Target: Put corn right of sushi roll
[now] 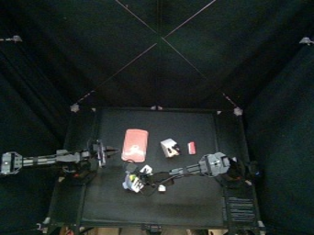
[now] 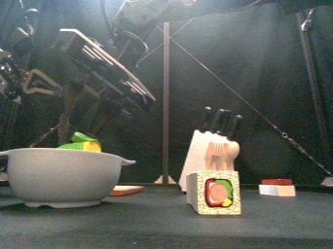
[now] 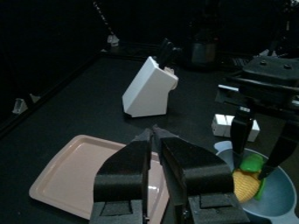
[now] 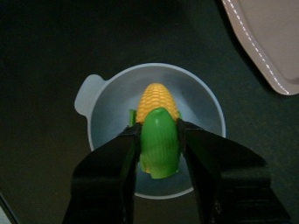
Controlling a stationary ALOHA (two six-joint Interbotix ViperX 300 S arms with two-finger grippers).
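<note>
Right gripper (image 4: pixel 160 162), jaws spread astride the corn (image 4: pixel 159 122) in the bowl (image 4: pixel 105 96): pinch mid-cob, lift clear of rim; left gripper (image 3: pixel 158 166) jaws pressed together.

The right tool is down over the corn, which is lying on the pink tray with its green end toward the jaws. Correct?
Not quite. The right tool is down over the corn, green end toward the jaws, but the corn lies in the pale blue bowl, not on the pink tray. The right wrist view shows it; the tray sits apart beside the bowl.
</note>
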